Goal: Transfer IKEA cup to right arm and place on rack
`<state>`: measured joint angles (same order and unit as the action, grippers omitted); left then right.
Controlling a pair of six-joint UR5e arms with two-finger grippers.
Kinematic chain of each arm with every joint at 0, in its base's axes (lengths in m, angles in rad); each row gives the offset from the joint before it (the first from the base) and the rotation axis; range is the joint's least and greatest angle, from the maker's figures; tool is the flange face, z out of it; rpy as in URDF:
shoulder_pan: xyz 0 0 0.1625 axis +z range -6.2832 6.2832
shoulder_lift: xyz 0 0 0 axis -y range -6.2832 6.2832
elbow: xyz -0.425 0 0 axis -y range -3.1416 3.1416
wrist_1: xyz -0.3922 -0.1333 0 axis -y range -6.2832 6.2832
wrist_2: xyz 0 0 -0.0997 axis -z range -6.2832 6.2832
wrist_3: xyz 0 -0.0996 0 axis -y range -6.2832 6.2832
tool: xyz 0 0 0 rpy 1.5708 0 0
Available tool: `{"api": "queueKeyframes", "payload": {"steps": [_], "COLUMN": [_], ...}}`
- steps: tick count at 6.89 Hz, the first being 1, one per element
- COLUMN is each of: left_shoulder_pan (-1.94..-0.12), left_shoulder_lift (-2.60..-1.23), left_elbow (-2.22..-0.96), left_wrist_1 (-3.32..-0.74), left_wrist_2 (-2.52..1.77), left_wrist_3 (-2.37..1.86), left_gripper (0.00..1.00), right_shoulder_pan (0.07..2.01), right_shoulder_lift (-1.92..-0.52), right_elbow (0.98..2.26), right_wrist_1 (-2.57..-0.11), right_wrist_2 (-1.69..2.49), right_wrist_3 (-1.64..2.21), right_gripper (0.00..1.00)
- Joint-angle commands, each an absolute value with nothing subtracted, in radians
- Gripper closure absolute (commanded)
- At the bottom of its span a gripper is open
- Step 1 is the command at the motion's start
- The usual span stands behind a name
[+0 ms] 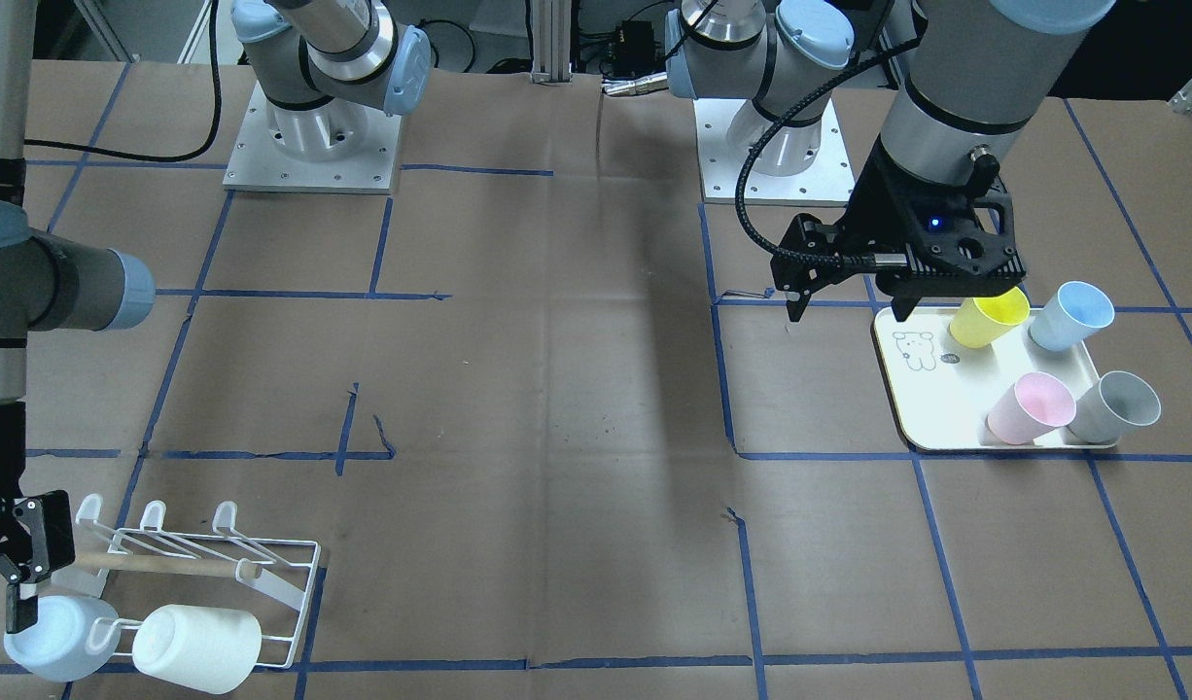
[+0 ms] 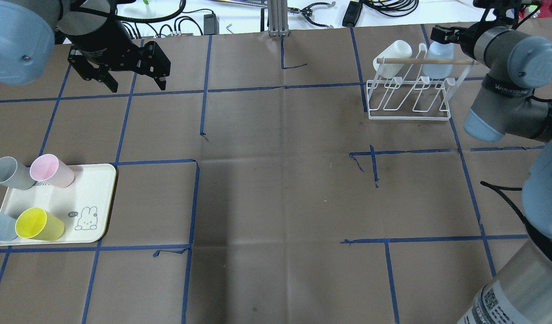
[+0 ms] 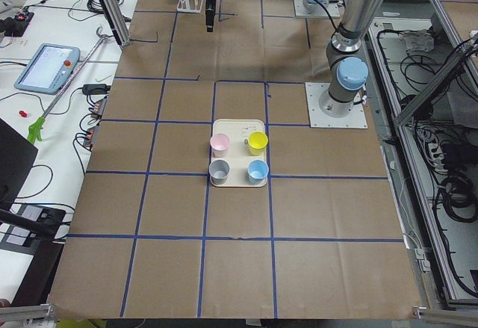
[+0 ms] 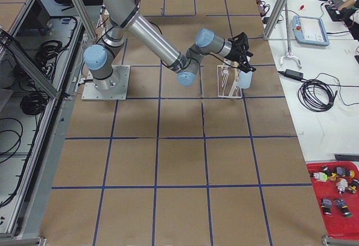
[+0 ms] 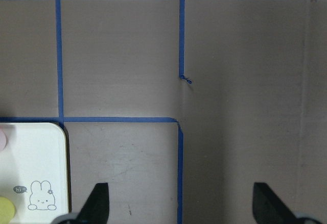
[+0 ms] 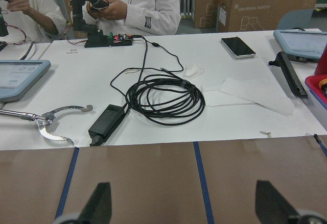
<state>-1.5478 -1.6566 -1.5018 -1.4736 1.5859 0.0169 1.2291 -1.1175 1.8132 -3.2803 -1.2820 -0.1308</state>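
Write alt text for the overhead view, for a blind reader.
A rack at top right holds a white cup and a blue cup, with the right gripper by the blue one. The left gripper hangs open at top left; a tray of four cups lies lower left.

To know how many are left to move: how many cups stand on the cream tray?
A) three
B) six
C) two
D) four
D: a yellow cup, a blue cup, a pink cup and a grey cup stand on the tray.
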Motion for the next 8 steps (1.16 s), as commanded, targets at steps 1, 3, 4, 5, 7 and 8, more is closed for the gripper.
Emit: {"api": "queueKeyframes", "payload": {"steps": [1, 3, 4, 5, 7, 8], "left_shoulder_pan": [-1.548, -1.548, -1.548, -1.548, -1.548, -1.548], "left_shoulder_lift": [-1.658, -1.658, -1.658, -1.658, -1.658, -1.657], "left_elbow": [-1.500, -1.500, -1.500, -1.500, -1.502, -1.502], "left_wrist_1": [-1.467, -1.466, -1.466, -1.466, -1.466, -1.466], "left_wrist_2": [1.586, 1.586, 1.586, 1.586, 1.586, 1.586], "left_wrist_3": [0.017, 0.018, 0.018, 0.018, 0.018, 0.020], "left_gripper": [0.01, 0.01, 0.01, 0.01, 0.01, 0.01], "right_shoulder_pan": [1.238, 1.302, 1.336, 1.377, 1.474, 1.529], "right_shoulder_lift": [-1.207, -1.328, -1.377, -1.399, -1.500, -1.549], "right_elbow": [1.813, 1.786, 1.766, 1.763, 1.758, 1.758], "right_wrist_1": [-3.099, -2.823, -2.669, -2.573, -2.304, -2.175], "right_wrist_2": [-1.279, -1.355, -1.423, -1.449, -1.514, -1.550], "right_wrist_3": [-0.130, -0.133, -0.129, -0.129, -0.109, -0.024], "right_gripper": [0.00, 0.00, 0.00, 0.00, 0.00, 0.00]}}
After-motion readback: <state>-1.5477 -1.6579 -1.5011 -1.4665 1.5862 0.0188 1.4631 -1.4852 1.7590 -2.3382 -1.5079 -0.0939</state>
